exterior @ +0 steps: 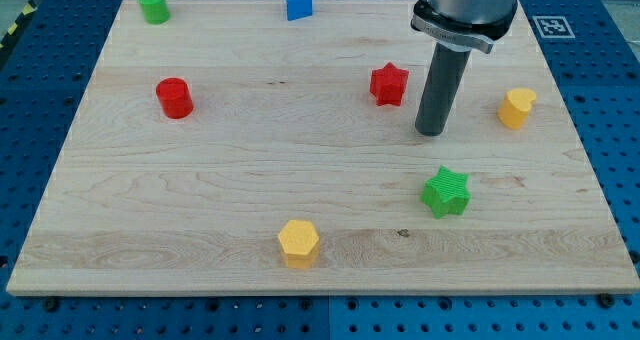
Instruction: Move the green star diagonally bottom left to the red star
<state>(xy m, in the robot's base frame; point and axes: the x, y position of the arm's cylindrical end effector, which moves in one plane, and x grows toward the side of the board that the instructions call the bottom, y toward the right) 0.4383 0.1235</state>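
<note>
Tool: our tip (pixel 431 133) rests on the wooden board (pixel 230 195), touching no block; the rod has nothing that opens or closes, so no clamping state applies
Green star: the green star (pixel 445 192) lies below our tip and slightly toward the view's right, near but apart from it
Red star: the red star (pixel 389 84) sits above our tip and toward the view's left, near but apart
Target spot: we judge the goal to be bare board below and to the view's left of the red star, which places it to the left of our tip; the green star is currently below and to the right of the red star, so the task is not yet done
Approach: we judge that our tip must reach the green star's right side before pushing leftward and upward
Risk, deflection: the star's points give an uneven contact face; an off-centre push could spin it and send it off line
Risk, collision: a push aimed too steeply upward could drive the green star into the red star and displace the reference
Risk, bystanders: the yellow heart-like block (pixel 516 108) lies to our tip's right and the yellow hexagon (pixel 298 243) well below-left; a wide repositioning arc or overshoot could knock either
Others: the red cylinder (pixel 174 97), green cylinder (pixel 153 5) and blue block (pixel 298 2) stand well apart to the left
</note>
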